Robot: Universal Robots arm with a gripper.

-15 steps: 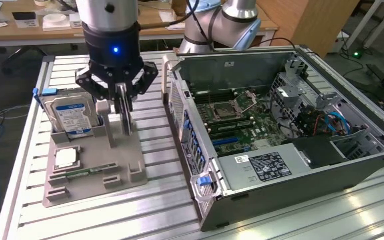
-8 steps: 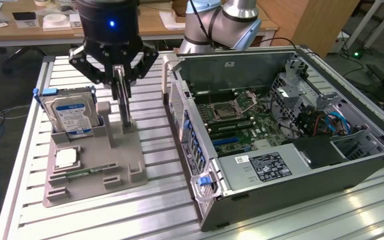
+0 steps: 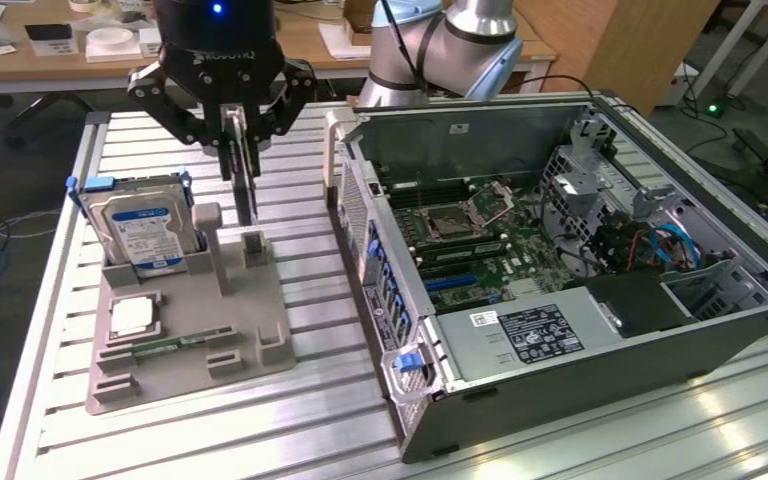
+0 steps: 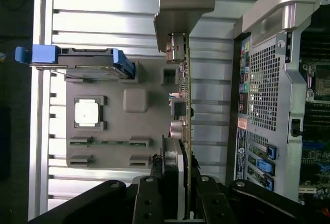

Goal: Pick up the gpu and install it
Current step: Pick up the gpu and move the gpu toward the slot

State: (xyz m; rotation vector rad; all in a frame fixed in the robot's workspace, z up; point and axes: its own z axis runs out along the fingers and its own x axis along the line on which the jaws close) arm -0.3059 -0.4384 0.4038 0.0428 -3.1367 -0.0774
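Fingers hold the gpu upright between hard drive and computer case.

The gpu hangs in the gripper, just clear above the tray. The hard drive stands upright close on the exterior view's left. On the exterior view's right a bare strip of table runs free, then the case wall rises in the way. Beyond it the case lies open from above over the motherboard. The power supply blocks the near end, and cables crowd the right.
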